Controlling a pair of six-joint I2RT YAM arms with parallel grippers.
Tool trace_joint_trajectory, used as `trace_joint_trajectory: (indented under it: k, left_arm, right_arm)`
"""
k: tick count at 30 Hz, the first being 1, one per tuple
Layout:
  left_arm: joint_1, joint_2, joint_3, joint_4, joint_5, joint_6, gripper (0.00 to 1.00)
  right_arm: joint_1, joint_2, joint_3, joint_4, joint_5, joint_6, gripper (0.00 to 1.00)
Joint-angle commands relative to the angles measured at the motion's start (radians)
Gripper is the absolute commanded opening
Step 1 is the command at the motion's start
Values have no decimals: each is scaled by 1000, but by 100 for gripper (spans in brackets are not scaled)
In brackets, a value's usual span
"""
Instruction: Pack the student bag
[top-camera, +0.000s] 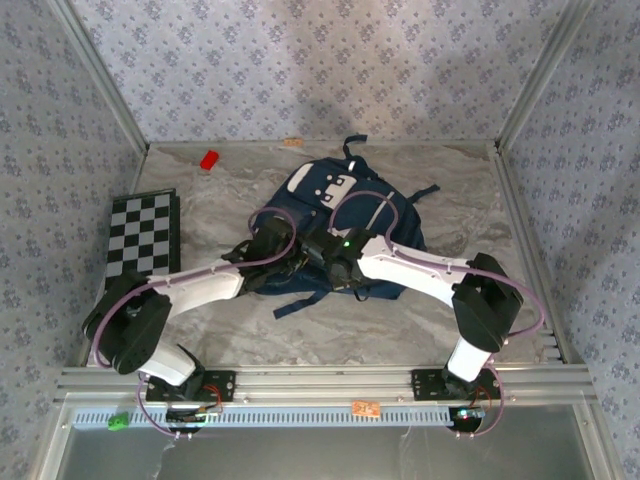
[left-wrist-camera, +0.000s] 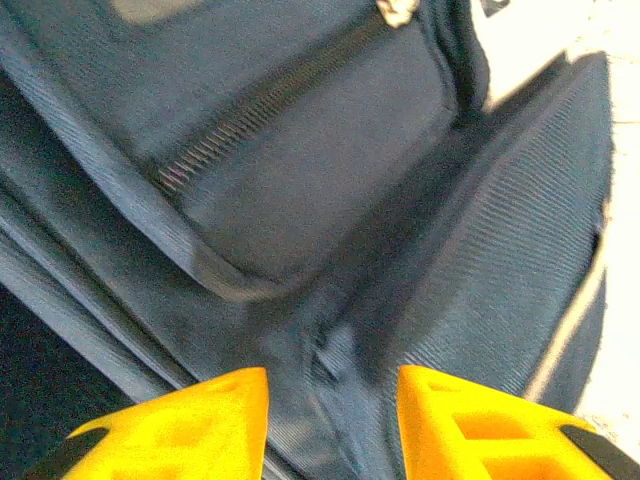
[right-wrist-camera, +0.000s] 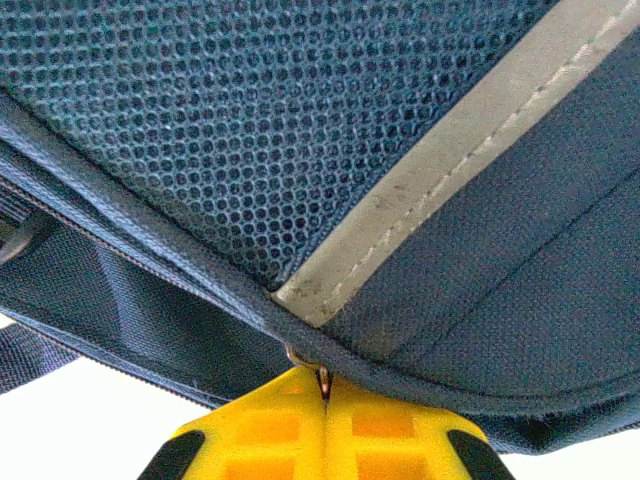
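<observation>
Right pincer (right-wrist-camera: 325, 398) is pinching the zip pull (right-wrist-camera: 321, 374) at the student bag's (top-camera: 310, 200) near edge; left pincer (left-wrist-camera: 333, 398) is hovering open alongside.

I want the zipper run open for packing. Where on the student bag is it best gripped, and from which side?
Pinch the small metal pull on the seam below the mesh panel, coming from the near edge of the student bag. The bag lies flat with that seam facing the arms, and the pull juts out as a thin tab. The right gripper is shut on it there.
</observation>
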Motion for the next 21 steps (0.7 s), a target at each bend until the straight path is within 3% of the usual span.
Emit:
trace_joint_trajectory:
  k: [1, 4, 10, 21]
  left_arm:
    - [-19, -33, -11, 75, -2, -48, 41]
    - [-29, -3, 3, 84, 3, -64, 45]
    - [-35, 64, 18, 116, -4, -104, 44]
    - [-22, 60, 97, -66, -173, -14, 4]
  right_arm:
    - [-4, -23, -12, -15, -8, -14, 1]
    - [-7, -26, -16, -2, -11, -10, 1]
    - [-7, -29, -18, 19, -13, -5, 0]
    - [0, -50, 0, -42, 27, -17, 0]
